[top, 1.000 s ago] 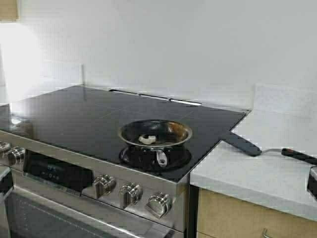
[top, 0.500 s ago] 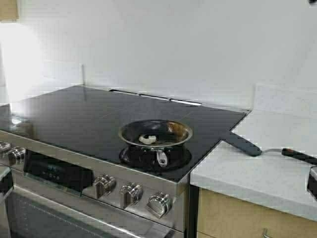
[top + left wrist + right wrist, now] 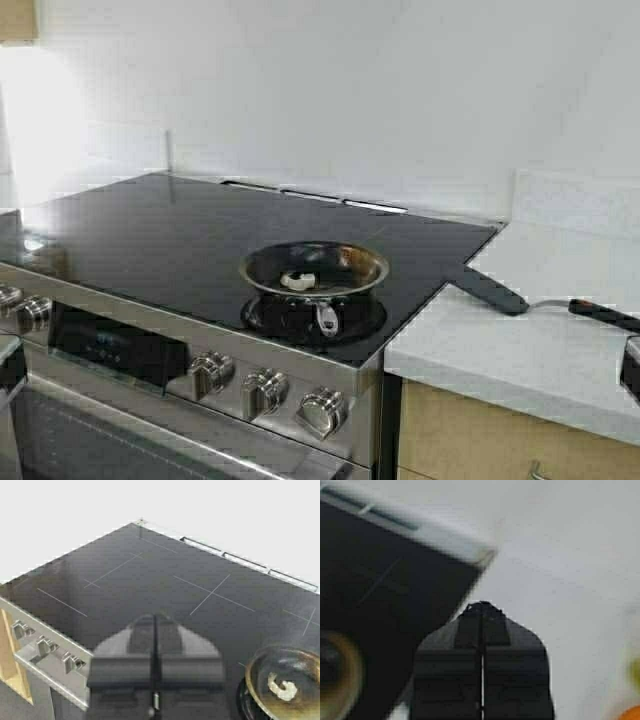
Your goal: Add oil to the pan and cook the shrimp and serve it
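Note:
The pan (image 3: 314, 268) sits on the front right burner of the black cooktop (image 3: 190, 225), its short handle pointing toward the front edge. The shrimp (image 3: 297, 281) lies curled inside it, left of centre; the left wrist view also shows the pan (image 3: 300, 667) and the shrimp (image 3: 281, 686). My left gripper (image 3: 155, 617) is shut and holds nothing, hanging above the cooktop's front, well to the left of the pan. My right gripper (image 3: 481, 605) is shut and holds nothing, above the white counter by the stove's right edge. The oil is out of view.
A black spatula (image 3: 490, 290) with a dark red-tipped handle (image 3: 600, 312) lies on the white counter (image 3: 500, 345) right of the stove. Control knobs (image 3: 265, 390) line the stove front. An orange object (image 3: 632, 714) shows at the edge of the right wrist view.

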{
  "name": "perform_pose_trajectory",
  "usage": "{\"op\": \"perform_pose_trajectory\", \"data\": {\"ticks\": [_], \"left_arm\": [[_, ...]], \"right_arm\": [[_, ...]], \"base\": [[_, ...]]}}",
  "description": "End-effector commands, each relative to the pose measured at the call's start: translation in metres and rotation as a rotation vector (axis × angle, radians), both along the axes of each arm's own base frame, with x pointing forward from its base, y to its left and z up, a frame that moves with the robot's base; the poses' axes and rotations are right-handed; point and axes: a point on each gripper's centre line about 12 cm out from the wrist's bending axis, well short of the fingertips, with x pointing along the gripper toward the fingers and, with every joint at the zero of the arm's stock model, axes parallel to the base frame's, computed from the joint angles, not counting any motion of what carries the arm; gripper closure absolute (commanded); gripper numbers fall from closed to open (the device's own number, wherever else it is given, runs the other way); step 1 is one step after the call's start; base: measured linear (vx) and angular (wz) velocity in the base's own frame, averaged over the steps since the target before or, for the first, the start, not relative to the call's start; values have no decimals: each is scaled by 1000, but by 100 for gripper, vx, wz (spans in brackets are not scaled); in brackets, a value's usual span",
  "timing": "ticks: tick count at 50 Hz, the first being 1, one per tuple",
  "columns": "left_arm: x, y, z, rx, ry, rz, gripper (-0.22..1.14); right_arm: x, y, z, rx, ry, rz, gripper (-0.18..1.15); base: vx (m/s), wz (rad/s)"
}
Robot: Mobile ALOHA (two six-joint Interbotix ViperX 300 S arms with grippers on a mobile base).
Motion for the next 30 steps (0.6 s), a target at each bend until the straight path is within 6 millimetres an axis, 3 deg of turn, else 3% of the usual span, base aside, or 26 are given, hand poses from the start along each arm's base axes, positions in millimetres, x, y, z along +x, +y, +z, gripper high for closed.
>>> {"op": "perform_pose_trajectory", "data": {"ticks": [1,14,30], "left_arm": [[2,0,7,0,-18,2,89],[2,0,7,0,-18,2,89],[2,0,6,0,-18,2,89]], "right_arm": [[-19,21,-15,82,-3,52,93],[-45,44,-67,227,68,81,92],[-62,43,-117,364,171,3,90]], "base": [[0,0],[0,0],[0,0]]}}
